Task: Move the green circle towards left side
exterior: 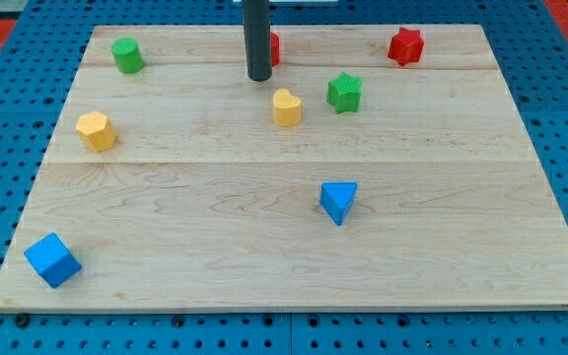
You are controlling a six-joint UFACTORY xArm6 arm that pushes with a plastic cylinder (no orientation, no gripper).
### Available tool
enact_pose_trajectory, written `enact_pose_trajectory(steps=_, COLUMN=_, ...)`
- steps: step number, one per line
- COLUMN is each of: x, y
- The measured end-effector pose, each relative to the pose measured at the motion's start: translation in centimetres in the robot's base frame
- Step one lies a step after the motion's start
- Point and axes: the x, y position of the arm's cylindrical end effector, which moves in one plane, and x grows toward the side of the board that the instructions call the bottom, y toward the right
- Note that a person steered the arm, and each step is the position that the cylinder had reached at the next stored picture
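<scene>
The green circle [127, 55], a short green cylinder, stands near the top left corner of the wooden board [284, 256]. My tip [258, 78] is at the top middle of the board, well to the right of the green circle. It stands just in front of a red block [273, 48], which the rod mostly hides, and just up and left of the yellow heart [286, 107].
A green star [344, 93] lies right of the yellow heart. A red star [405, 46] is at the top right. A yellow hexagon [96, 130] is at the left. A blue triangle [338, 201] is right of centre. A blue cube [51, 259] is at the bottom left.
</scene>
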Motion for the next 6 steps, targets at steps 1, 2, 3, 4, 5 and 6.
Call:
enact_pose_trajectory(steps=1, x=0.0, y=0.5)
enact_pose_trajectory(steps=2, x=0.0, y=0.6)
enact_pose_trajectory(steps=3, x=0.0, y=0.6)
enact_pose_trajectory(steps=4, x=0.0, y=0.6)
enact_pose_trajectory(steps=5, x=0.0, y=0.7)
enact_pose_trajectory(steps=6, x=-1.4, y=6.4)
